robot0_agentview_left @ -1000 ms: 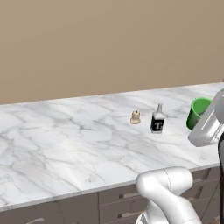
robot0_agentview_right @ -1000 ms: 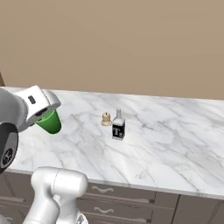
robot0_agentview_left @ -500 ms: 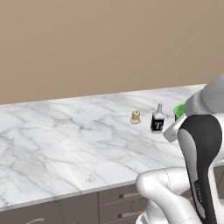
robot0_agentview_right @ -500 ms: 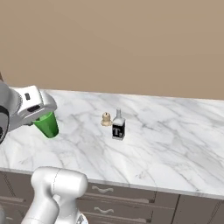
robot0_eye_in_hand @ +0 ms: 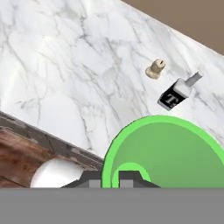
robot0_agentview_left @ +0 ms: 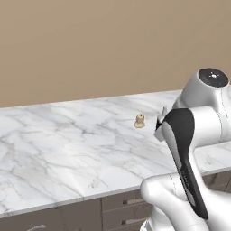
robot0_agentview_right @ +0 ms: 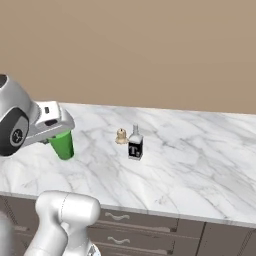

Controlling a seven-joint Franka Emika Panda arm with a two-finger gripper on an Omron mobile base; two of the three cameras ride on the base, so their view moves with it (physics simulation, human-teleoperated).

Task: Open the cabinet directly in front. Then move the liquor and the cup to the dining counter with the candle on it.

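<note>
Cup (robot0_agentview_right: 63, 145) in gripper (robot0_agentview_right: 59, 134) has dropped lower toward dining counter (robot0_agentview_right: 200, 170).

Squat dark liquor bottle (robot0_agentview_right: 134, 145) stands mid white marble dining counter (robot0_agentview_right: 200, 165), small beige candle (robot0_agentview_right: 121, 135) just behind-left (apart); green tapered cup (robot0_agentview_right: 63, 144) toward left end.

The dining counter (robot0_agentview_right: 200, 165), white grey-veined marble over grey drawer fronts (robot0_agentview_right: 125, 225), carries the liquor (robot0_agentview_right: 135, 145) upright, with a small beige candle (robot0_agentview_right: 121, 135) just beside it, wallward.
</note>
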